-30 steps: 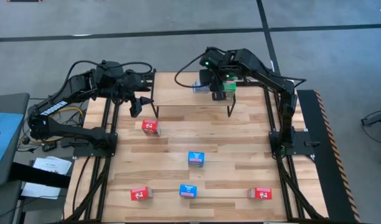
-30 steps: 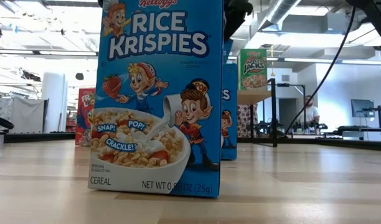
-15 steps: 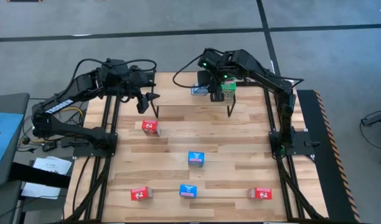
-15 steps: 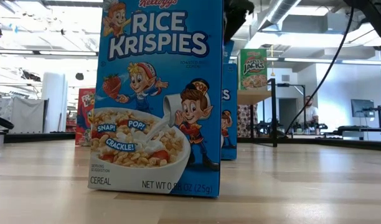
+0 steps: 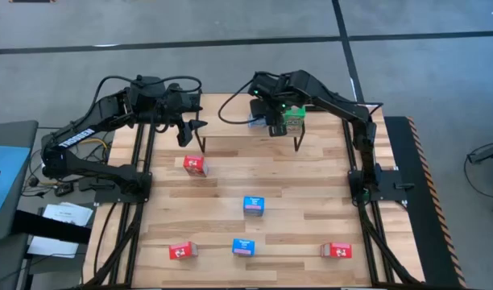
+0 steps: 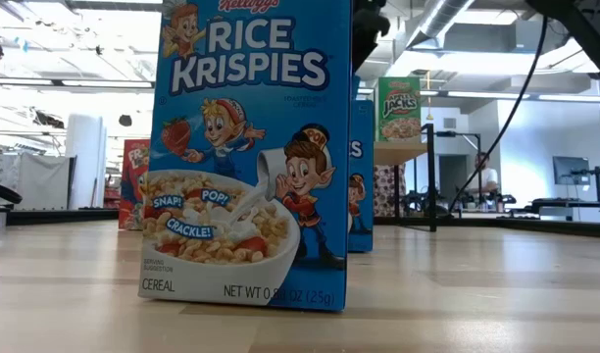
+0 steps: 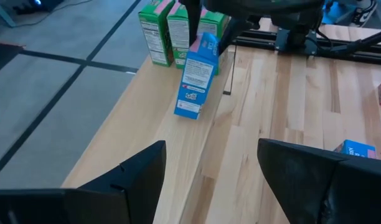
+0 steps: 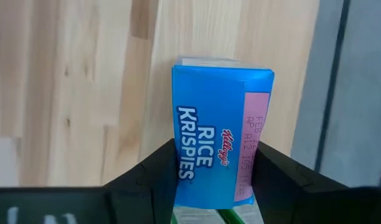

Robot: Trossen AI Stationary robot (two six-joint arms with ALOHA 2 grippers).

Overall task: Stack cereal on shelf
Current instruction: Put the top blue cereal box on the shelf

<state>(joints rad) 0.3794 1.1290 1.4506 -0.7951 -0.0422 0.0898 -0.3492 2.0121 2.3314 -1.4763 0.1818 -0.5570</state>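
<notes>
We see the slatted bench (image 5: pixel 311 201) filling the high view, with the low shelf (image 5: pixel 230 125) along its twelve o'clock edge. The left arm (image 5: pixel 85 133) rises from the nine o'clock side and folds across toward eleven o'clock, its left tool (image 5: pixel 194 129) hanging just beside the shelf's nine o'clock end; the left wrist view shows its fingers (image 7: pixel 134 180) spread wide with nothing between them. The right arm (image 5: pixel 351 113) climbs from the three o'clock side and stretches over the shelf toward twelve o'clock, where the right tool (image 5: pixel 267 119) pinches a blue cereal box (image 8: pixel 218 146); the right wrist view shows both dark fingers pressed on the box's sides. In the left wrist view that box (image 7: pixel 195 78) tilts, its lower edge on the shelf top, just beside three green cereal boxes (image 7: pixel 178 28) standing together at the shelf's end. On the open bench a red box (image 5: pixel 195 165) lies at about ten o'clock, a blue box (image 5: pixel 254 205) near the centre, and along the six o'clock edge a red box (image 5: pixel 180 251), a blue box (image 5: pixel 244 246) and another red box (image 5: pixel 337 250) stand well apart. The low view is filled by a blue box (image 6: pixel 251 147) with printed front.
</notes>
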